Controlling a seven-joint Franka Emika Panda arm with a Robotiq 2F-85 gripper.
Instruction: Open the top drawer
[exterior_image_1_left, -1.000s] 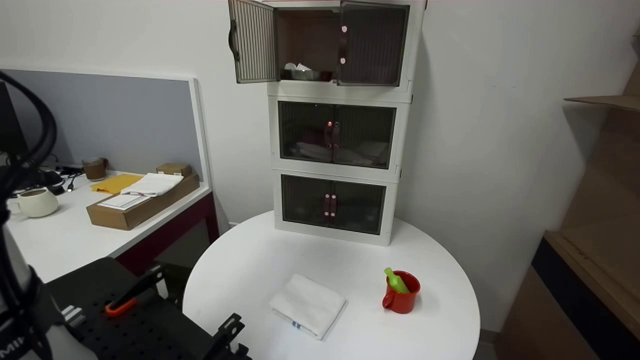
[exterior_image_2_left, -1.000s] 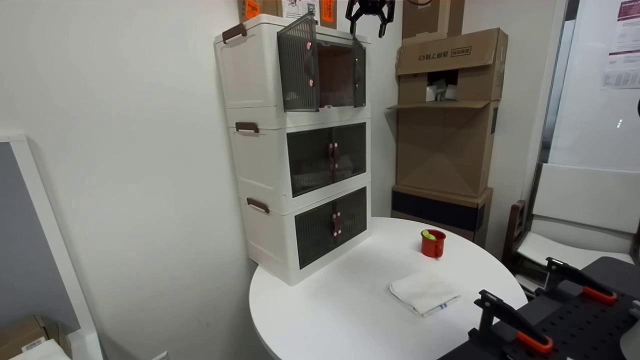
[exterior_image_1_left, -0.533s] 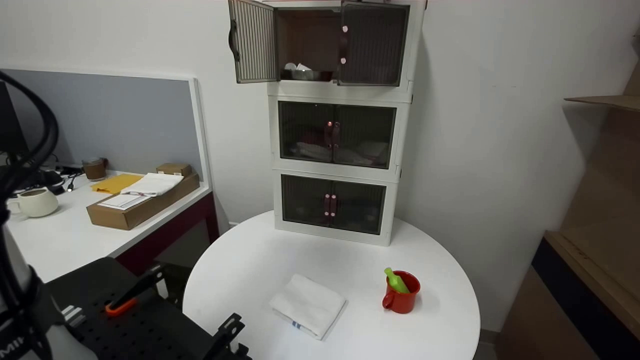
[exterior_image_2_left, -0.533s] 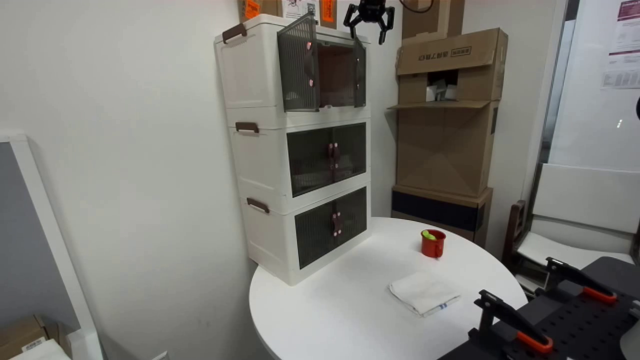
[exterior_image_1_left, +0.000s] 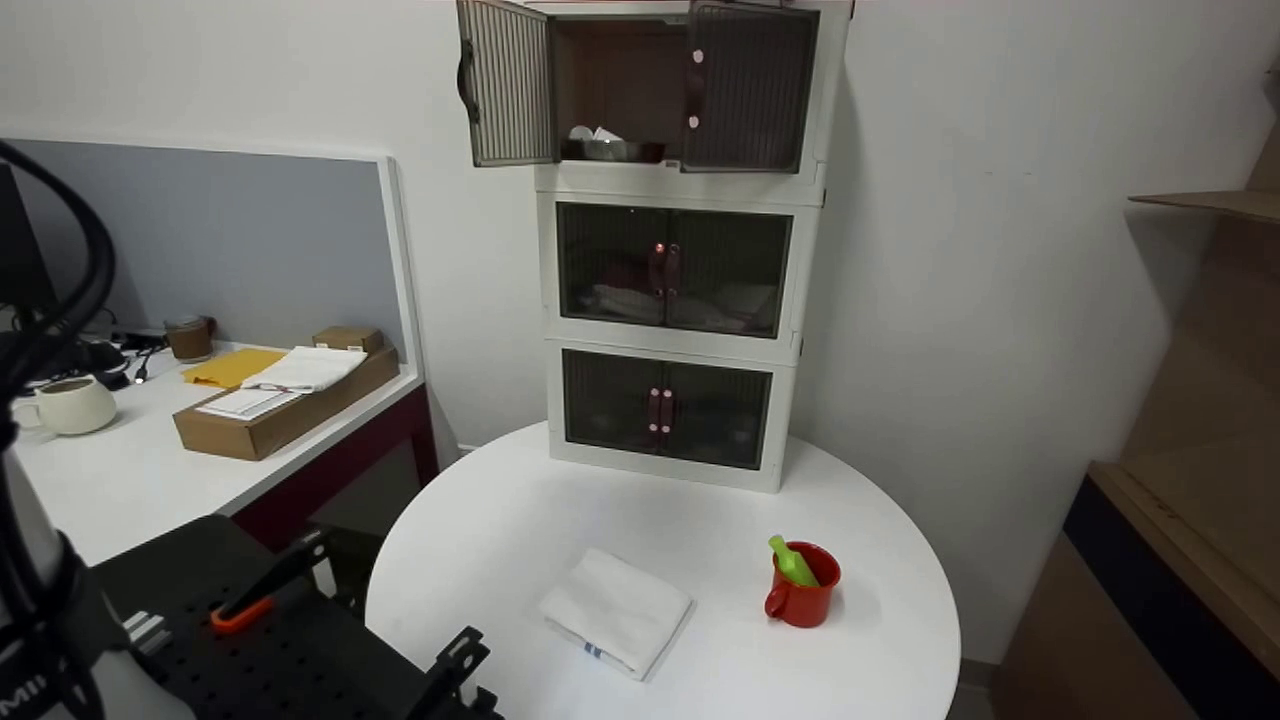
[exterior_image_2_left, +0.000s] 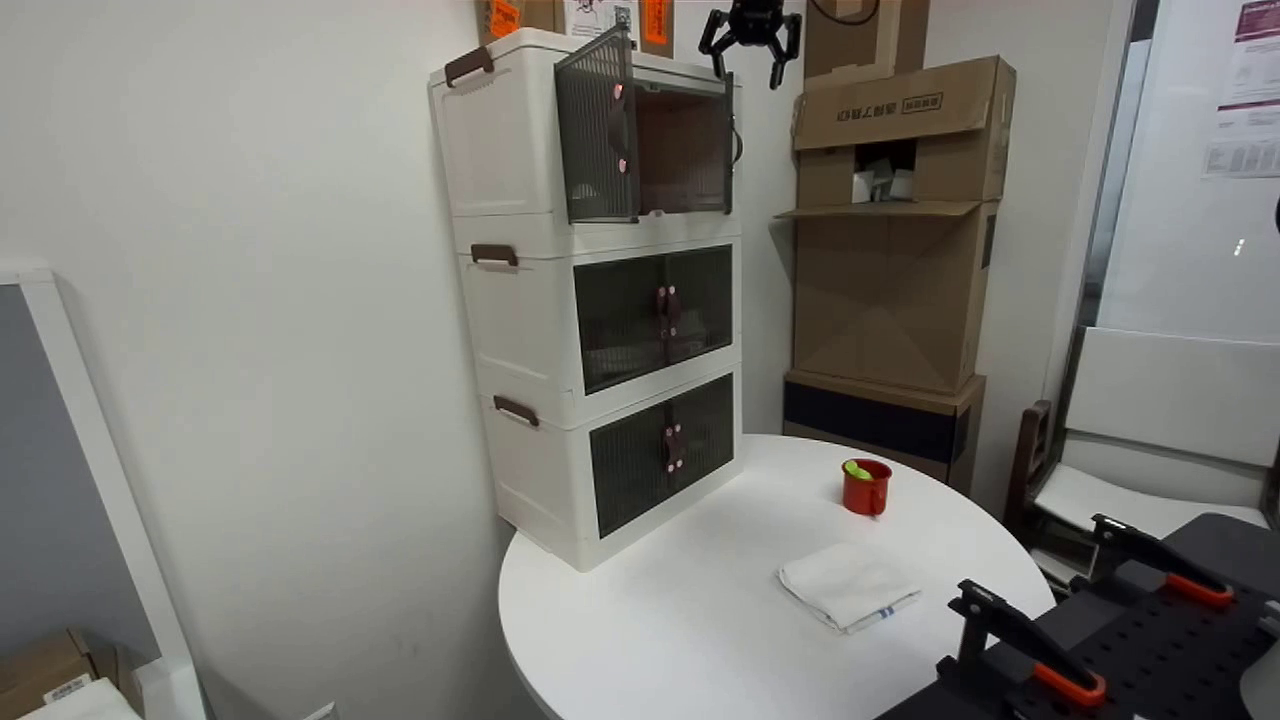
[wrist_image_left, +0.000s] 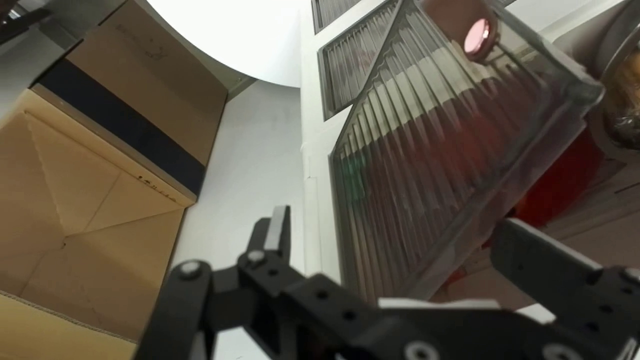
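While my end effector (exterior_image_2_left: 748, 82) hangs, fingers (wrist_image_left: 276, 231) spread apart, near the upper part of the top drawer (exterior_image_1_left: 620, 80), I see that compartment, the highest in the white cabinet (exterior_image_1_left: 672, 343), with both tinted doors (exterior_image_1_left: 755, 90) ajar; I cannot tell whether a finger touches one; below, on the round desk (exterior_image_1_left: 480, 520), a folded white cloth (exterior_image_1_left: 615, 610) lies near a red mug (exterior_image_1_left: 803, 605).

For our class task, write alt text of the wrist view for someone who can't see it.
A ribbed, see-through top-drawer door stands ajar on a white cabinet; an open black gripper shows at the bottom. Cardboard boxes show at left.
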